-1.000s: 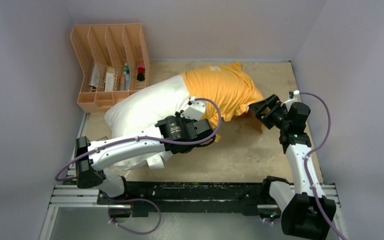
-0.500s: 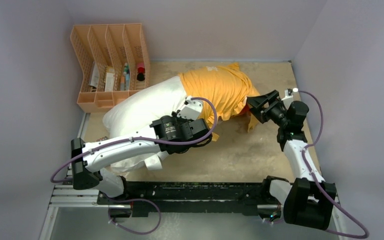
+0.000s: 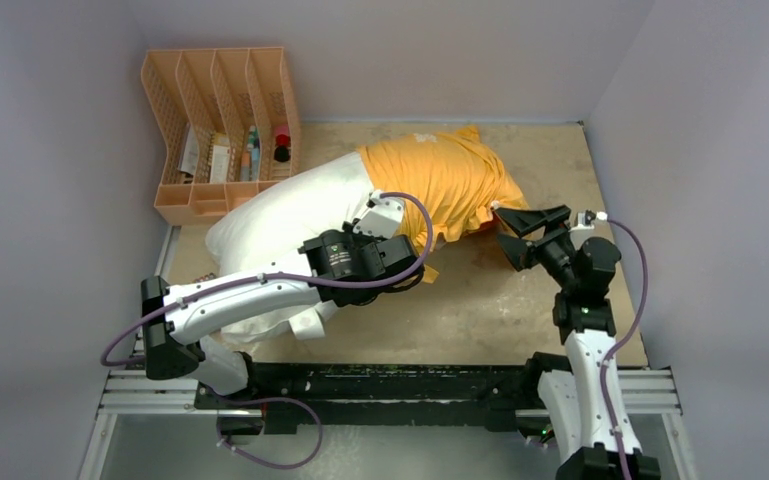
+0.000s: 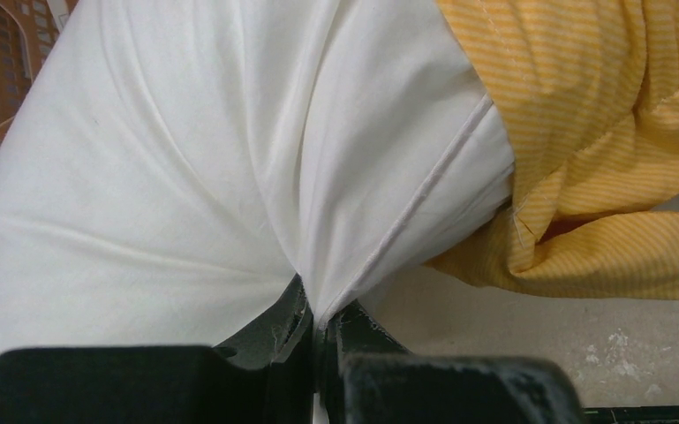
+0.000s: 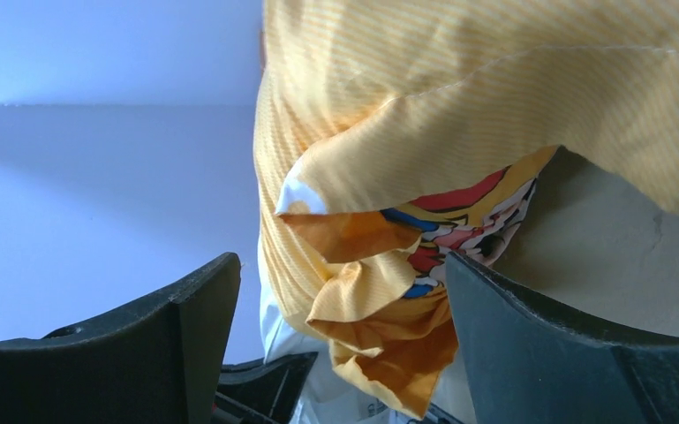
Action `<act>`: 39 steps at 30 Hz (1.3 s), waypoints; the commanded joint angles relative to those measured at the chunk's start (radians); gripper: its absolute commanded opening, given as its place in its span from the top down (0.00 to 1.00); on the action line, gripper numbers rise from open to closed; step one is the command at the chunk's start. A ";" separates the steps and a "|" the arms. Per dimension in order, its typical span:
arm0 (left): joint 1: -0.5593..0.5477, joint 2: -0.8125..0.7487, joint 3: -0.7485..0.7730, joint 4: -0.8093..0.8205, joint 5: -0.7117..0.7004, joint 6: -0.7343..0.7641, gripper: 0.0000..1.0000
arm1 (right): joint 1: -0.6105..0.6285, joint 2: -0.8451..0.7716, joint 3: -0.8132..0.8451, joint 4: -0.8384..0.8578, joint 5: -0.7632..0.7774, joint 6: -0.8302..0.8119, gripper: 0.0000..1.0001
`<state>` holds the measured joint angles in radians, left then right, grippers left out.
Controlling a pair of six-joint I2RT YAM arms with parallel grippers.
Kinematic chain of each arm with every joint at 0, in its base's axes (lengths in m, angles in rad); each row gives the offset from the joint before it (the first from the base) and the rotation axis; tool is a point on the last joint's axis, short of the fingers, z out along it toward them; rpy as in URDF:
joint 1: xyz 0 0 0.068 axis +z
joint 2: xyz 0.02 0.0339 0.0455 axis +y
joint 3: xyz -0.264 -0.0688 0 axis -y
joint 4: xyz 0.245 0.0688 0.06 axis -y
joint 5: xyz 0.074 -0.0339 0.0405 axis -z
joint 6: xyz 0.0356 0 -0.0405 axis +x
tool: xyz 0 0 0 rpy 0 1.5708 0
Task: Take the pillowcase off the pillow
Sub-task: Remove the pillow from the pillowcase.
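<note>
Ok so starting from the near edge: both arm bases sit on the black rail [image 3: 390, 385] at the front of the table [image 3: 480, 310]. The left arm reaches in low across the near side of the pillow [image 3: 280, 215]. The left gripper [image 4: 320, 329] is clamped tight on a fold of the pillow's white fabric, right by a piped seam. In the left wrist view the cloth creases fan out from the pinch. So that one is holding pillow, not cover.

The right arm stands up on the right side, and the right gripper [image 5: 343, 265] has its jaws spread wide. A loose, bunched corner of the pillowcase [image 3: 440, 180] hangs in the gap between the two fingers, with a bit of red, blue and black cartoon print [image 5: 459, 225] showing on its underside. Nothing is pinched there. Can't tell if the fabric brushes the right-hand finger or not.

The pillow lies diagonally in the middle of the table, near-left to far-right. Its near-left half is bare white. The orange-yellow pillowcase covers only the far-right end, rumpled, with white lettering [image 3: 425, 137] on top near the back.

In the far-left corner there's an orange mesh file rack [image 3: 165, 120] with some small items in its slots. The pillow's left end is touching it or just beside it, hard to say which.
</note>
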<state>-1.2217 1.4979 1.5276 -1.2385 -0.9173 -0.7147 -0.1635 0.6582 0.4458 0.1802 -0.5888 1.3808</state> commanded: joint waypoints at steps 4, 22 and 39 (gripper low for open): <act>0.007 -0.073 0.037 0.066 -0.062 -0.006 1.00 | 0.009 0.162 0.021 0.162 0.018 0.040 0.13; 0.007 -0.084 0.019 0.064 -0.051 -0.010 1.00 | 0.013 0.080 0.051 0.148 0.121 0.044 0.14; 0.019 -0.104 0.042 -0.178 -0.177 -0.121 1.00 | -0.031 0.227 0.390 -0.240 0.383 -0.464 1.00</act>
<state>-1.2129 1.4742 1.5234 -1.2621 -0.9165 -0.7509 -0.1471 0.9409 0.6594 0.0883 -0.4603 1.2213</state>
